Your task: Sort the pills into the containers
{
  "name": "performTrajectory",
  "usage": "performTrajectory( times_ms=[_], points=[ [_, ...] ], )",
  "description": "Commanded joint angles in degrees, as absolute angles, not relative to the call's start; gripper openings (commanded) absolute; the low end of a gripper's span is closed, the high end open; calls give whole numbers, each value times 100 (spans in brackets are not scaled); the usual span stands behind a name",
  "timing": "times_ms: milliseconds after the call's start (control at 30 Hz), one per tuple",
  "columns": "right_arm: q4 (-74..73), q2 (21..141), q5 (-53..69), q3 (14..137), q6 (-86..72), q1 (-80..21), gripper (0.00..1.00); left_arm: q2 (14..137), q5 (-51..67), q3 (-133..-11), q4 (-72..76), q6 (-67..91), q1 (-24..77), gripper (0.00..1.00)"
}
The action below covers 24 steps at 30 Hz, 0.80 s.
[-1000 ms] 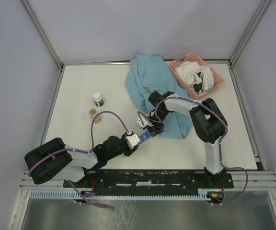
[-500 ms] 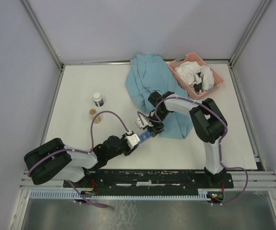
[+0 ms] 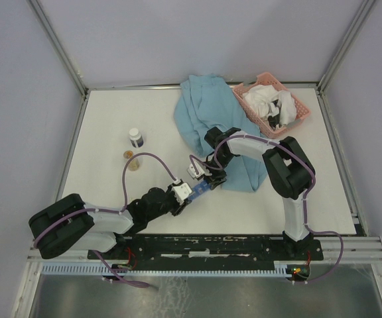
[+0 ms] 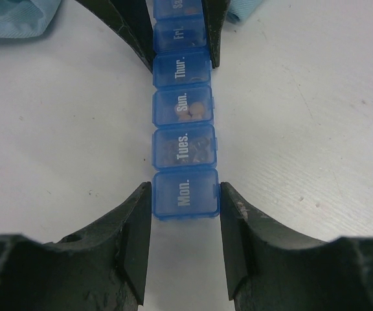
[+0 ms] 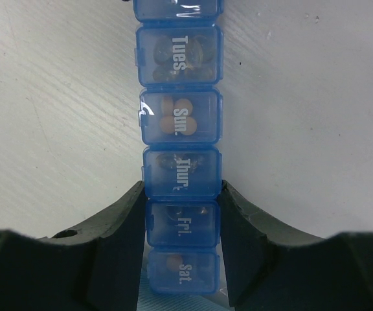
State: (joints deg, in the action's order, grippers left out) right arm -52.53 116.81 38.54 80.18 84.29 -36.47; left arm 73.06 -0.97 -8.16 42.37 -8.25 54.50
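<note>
Pills point(image 5: 175, 118) rest in the blue organiser strip point(image 4: 183, 123) we see gripped at opposite ends by left end effector point(image 4: 186, 194) and right end effector point(image 5: 182, 194), likely steadying it.

Blue organiser strip point(image 4: 183, 123): its far end beyond the "Fri." lid is cut off by the left wrist view's top edge. Its "Mon." end is cropped in the right wrist view. Its pills point(image 5: 175, 116) are too small to tell from above.

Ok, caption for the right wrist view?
Right pincer clamps the organiser's Sat. end; pills show under the Sun. lid.
</note>
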Motion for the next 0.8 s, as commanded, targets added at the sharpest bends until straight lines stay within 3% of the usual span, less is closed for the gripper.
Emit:
performTrajectory(
  times_ms=[0, 367, 767],
  points=[
    [-4988, 11661, 3572, 7832, 8390, -3720, 36, 7182, 65, -817, 4459, -253, 5406, 25],
    [-4924, 11641, 3522, 7797, 8374, -3721, 36, 7017, 489, -814, 4220, 524, 5123, 28],
    [-4962, 11662, 3540, 7817, 8383, -3727, 37, 6263, 150, -633, 4019, 1171, 4896, 36]
  ],
)
